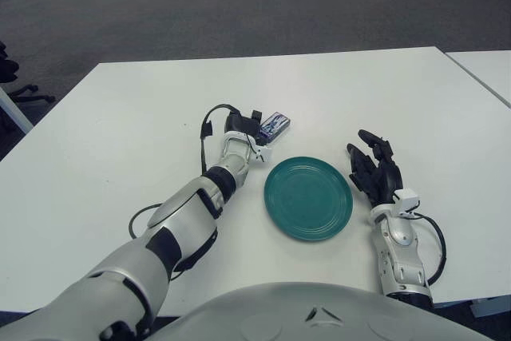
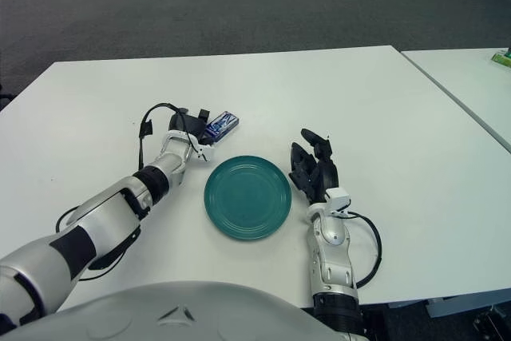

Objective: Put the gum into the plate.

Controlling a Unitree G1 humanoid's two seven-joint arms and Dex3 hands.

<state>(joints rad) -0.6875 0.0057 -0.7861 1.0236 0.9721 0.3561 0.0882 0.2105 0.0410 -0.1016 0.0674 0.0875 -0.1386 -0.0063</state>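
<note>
Left eye view shows a white counter (image 1: pixel 120 141) with a round green plate (image 1: pixel 309 197) lying near the robot, roughly at the middle of the near edge. The plate holds nothing. Just beyond the plate's far-left rim lies the gum (image 1: pixel 274 126), a small blue and white pack, flat on the counter and turned at a slant, apart from the plate.

The left hand (image 1: pixel 242 128) reaches out from the near left, its arm stretched across the counter, and its dark fingers sit right against the left end of the gum. Whether they have actually closed on the pack cannot be told; they appear to touch it, with the pack lying on the counter.

The right hand (image 1: pixel 374 170) shows just to the right of the plate, close to its rim. Its black fingers are loosely spread, pointing toward the far side, and hold nothing. A black cable loops beside its wrist.

Beyond the counter's far edge is grey carpet floor (image 1: pixel 200 5).
</note>
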